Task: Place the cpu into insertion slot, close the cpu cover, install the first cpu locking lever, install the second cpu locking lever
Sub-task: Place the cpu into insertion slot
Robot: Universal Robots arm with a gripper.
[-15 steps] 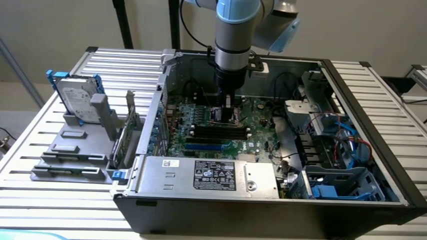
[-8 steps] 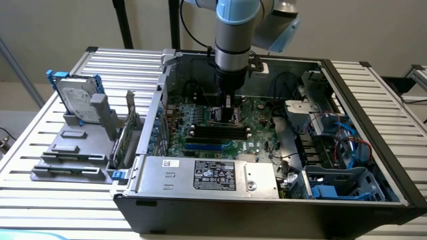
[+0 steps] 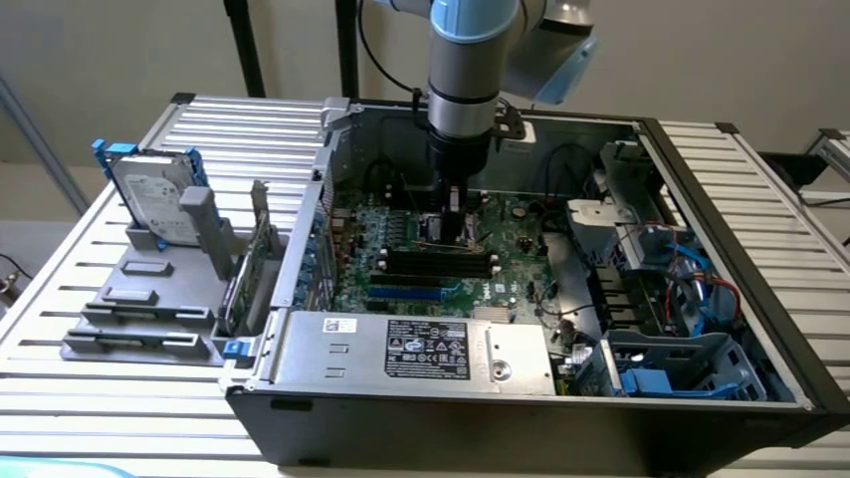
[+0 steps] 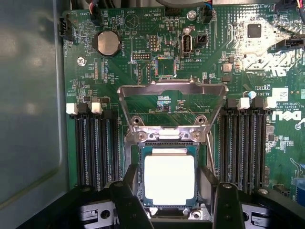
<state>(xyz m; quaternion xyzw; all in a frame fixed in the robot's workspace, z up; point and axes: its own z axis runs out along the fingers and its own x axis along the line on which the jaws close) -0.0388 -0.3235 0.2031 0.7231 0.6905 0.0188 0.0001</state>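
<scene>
the cpu (image 4: 169, 179) lies flat in the insertion slot (image 4: 167, 149), between the spread fingers of the hand (image 4: 175, 191), which grips nothing. placing looks done and the cpu cover (image 4: 138, 89) stands open just beyond the hand, so closing it seems the step in hand: it needs swinging down over the cpu.

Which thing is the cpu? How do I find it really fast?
Look at the green motherboard. Between its two banks of long black memory slots lies the insertion slot, with the cpu in it. It is the only flat square with a bright silvery face.
</scene>
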